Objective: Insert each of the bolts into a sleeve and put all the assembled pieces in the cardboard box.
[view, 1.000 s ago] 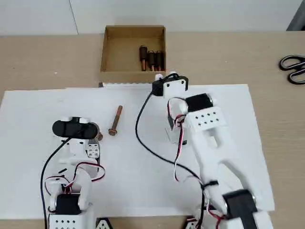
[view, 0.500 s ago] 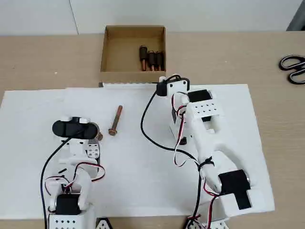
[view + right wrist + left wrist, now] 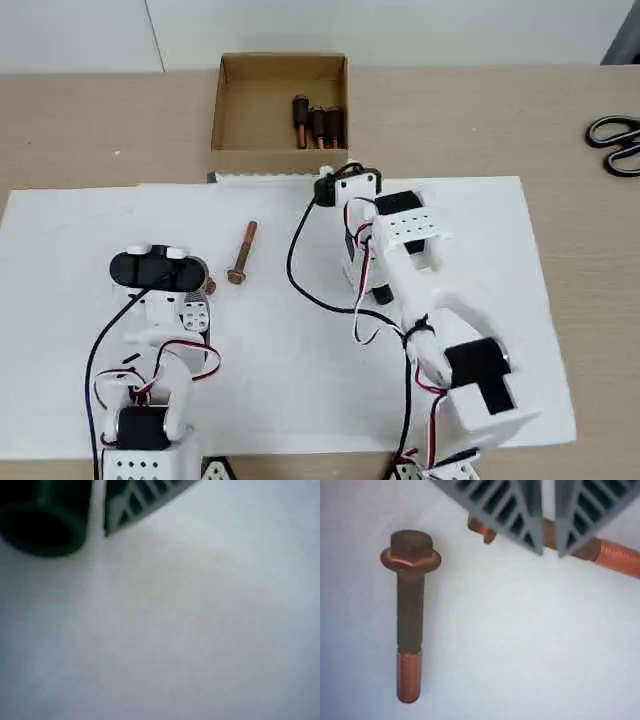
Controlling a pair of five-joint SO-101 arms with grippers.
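Note:
A loose bolt lies on the white paper, left of centre. A second bolt lies under my left gripper, whose fingers stand almost together just above its shank, so I cannot tell if they touch it. The cardboard box at the back holds three assembled pieces. My right arm is stretched over the paper's middle. A dark sleeve stands on the paper right beside my right gripper, with a thin strip of paper between them.
Scissors lie at the table's far right edge. Black and red cables loop over the paper between the two arms. The paper's front middle is free.
My right arm has drawn back from the box's front edge and swung slightly left, folding lower over the paper. The left arm and both bolts have stayed put.

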